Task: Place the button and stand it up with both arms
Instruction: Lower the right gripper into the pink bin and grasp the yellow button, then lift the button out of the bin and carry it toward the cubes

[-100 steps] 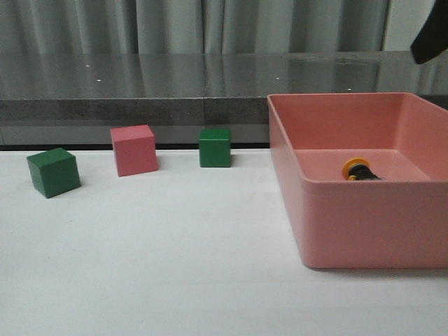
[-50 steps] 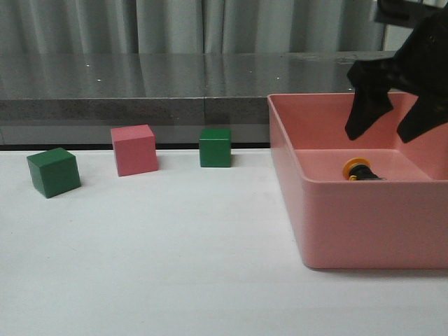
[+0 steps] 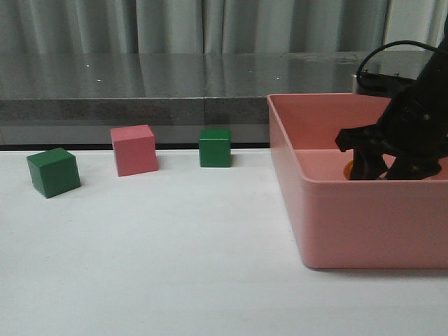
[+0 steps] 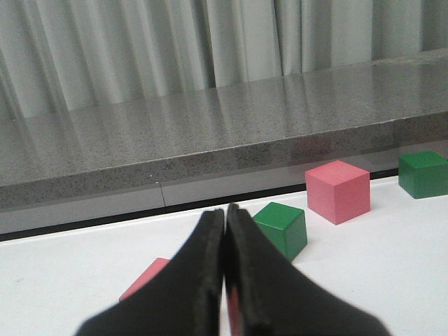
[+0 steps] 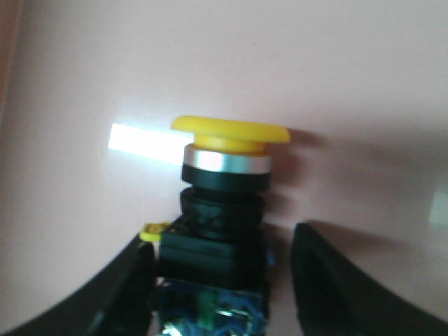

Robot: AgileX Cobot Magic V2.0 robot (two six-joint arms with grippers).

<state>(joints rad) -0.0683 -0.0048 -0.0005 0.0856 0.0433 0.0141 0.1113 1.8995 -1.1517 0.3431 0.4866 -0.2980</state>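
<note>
The button (image 5: 227,182) lies on its side on the floor of the pink bin (image 3: 364,224), with a yellow cap, a black body and a bluish terminal block. In the front view only a sliver of its yellow cap (image 3: 347,169) shows behind the right arm. My right gripper (image 5: 222,238) is open, low inside the bin, with one finger on each side of the button's base; it also shows in the front view (image 3: 378,168). My left gripper (image 4: 225,224) is shut and empty above the white table, and it is out of the front view.
A green cube (image 3: 53,171), a pink cube (image 3: 134,150) and another green cube (image 3: 215,147) stand at the table's back left. In the left wrist view a flat pink piece (image 4: 143,278) lies under the fingers. A grey ledge (image 3: 140,105) runs behind the table.
My right arm has come down from the upper right into the pink bin, and its open fingers now straddle the button. The cubes and the button have not moved.
</note>
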